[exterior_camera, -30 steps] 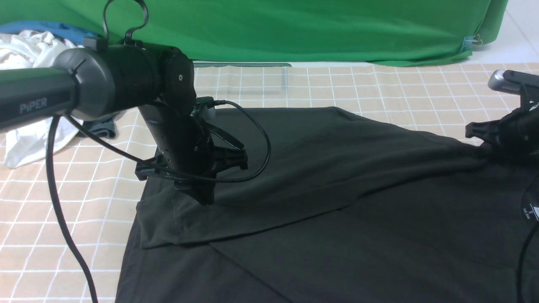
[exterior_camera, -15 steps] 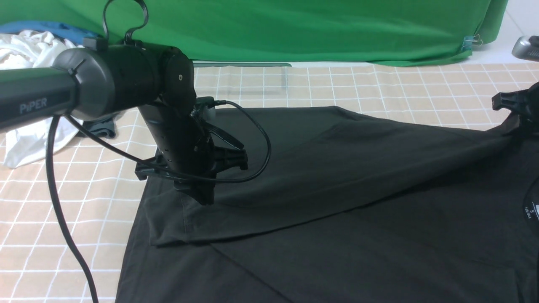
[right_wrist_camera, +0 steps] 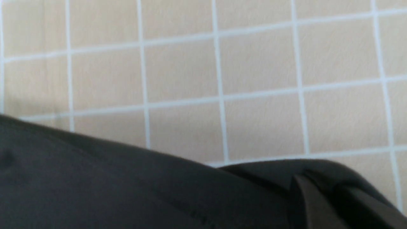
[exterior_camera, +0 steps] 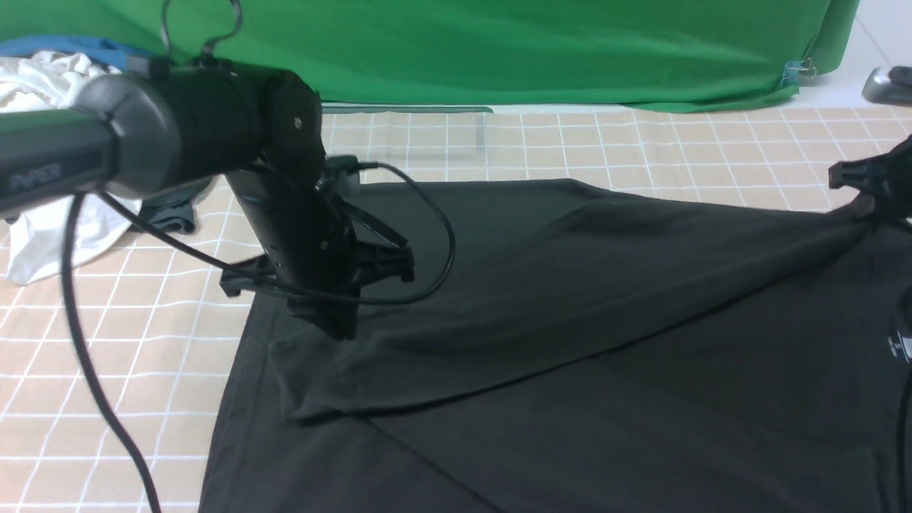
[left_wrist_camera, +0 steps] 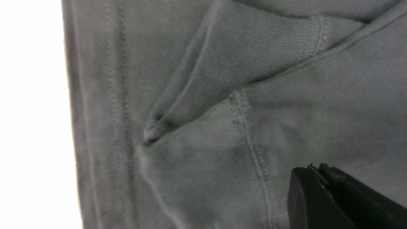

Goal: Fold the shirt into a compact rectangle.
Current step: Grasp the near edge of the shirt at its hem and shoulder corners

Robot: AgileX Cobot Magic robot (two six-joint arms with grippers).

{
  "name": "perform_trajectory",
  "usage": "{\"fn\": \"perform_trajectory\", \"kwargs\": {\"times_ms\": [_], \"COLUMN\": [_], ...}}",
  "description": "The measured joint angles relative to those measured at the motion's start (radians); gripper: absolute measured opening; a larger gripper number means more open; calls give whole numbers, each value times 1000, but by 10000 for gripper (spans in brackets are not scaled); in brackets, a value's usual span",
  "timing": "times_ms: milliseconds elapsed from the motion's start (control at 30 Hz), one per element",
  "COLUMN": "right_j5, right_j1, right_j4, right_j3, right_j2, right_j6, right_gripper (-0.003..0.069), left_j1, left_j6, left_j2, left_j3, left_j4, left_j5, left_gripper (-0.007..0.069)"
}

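The black shirt lies spread on the checked tablecloth, with its far side folded over as a flap toward the front. My left gripper is shut, its tip above the flap's left end near a stitched hem; no cloth shows between its jaws. At the right edge, my right gripper is shut on the shirt, holding a pinched-up fold off the table. Black cloth wraps around its fingers. A white neck label shows at the far right.
A white garment and a small dark one lie at the back left. A green backdrop closes off the back. The left arm's cable loops above the shirt. Beige checked cloth covers the table.
The right gripper has carried its pinched fold to the right and away, stretching the flap. The flap's left end slid right. The left arm shifted slightly left and up.
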Motion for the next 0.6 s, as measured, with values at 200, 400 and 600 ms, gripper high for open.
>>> {"fn": "perform_trajectory", "kwargs": {"times_ms": [200, 400, 600], "right_j5": [-72, -66, 254], "right_j1": [0, 0, -2], "right_j4": [-12, -54, -113], "right_j3": [0, -6, -72], "right_j2": [9, 17, -60], "right_j6": [38, 66, 73], "right_gripper": [71, 299, 491], "left_j1": [0, 0, 0], "left_j6": [0, -1, -80], "left_j2": [-70, -161, -332], "left_j3": [0, 4, 149], "left_j4": [1, 2, 5], "left_j5": [33, 128, 192], "left_gripper": [13, 13, 13]}}
